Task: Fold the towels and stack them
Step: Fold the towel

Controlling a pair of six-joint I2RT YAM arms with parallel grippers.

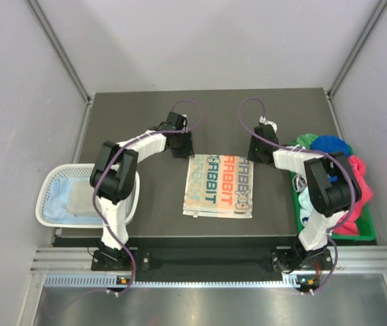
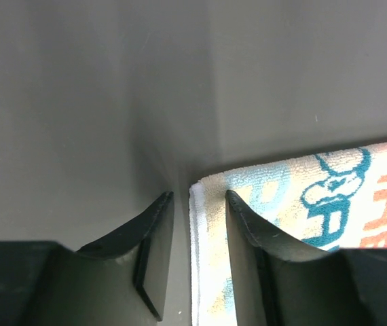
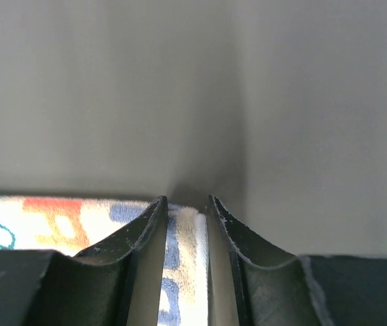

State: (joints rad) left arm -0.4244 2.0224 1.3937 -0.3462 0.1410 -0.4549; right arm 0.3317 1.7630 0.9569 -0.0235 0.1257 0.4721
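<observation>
- The printed towel (image 1: 219,193) carries the word "RABBIT" in big letters, once each in pale teal, bold teal, orange and blue. A small cartoon figure sits near its corner. The smaller print is too fine to read.
- In the wrist views only pieces of teal, orange and blue letters show, and no whole word can be read there.
- This towel lies flat on the dark tabletop (image 1: 146,122), between the two pincers and on the near side of them.
- The left pincer (image 2: 197,197) stands at the towel's far left corner. Its jaws are apart: one finger is over the bare tabletop, the other over the cloth, and the white hem lies loose in the gap.
- The right pincer (image 3: 187,200) stands at the far right corner. Its jaws are apart by a narrow gap, and the cloth lies flat between them, not pinched.
- Both arms bend high at the elbow, and their white forearms reach inward to the towel.
- On the near side and outward of the left pincer, the white basket (image 1: 44,197) holds a pale blue towel (image 1: 56,197) and a whitish-grey towel (image 1: 85,198), partly hidden by the arm.
- Outward of the right pincer, the green tray (image 1: 360,227) holds a green towel (image 1: 307,140), a royal blue towel (image 1: 330,145) and a pink towel (image 1: 360,170). The arm covers much of them.
</observation>
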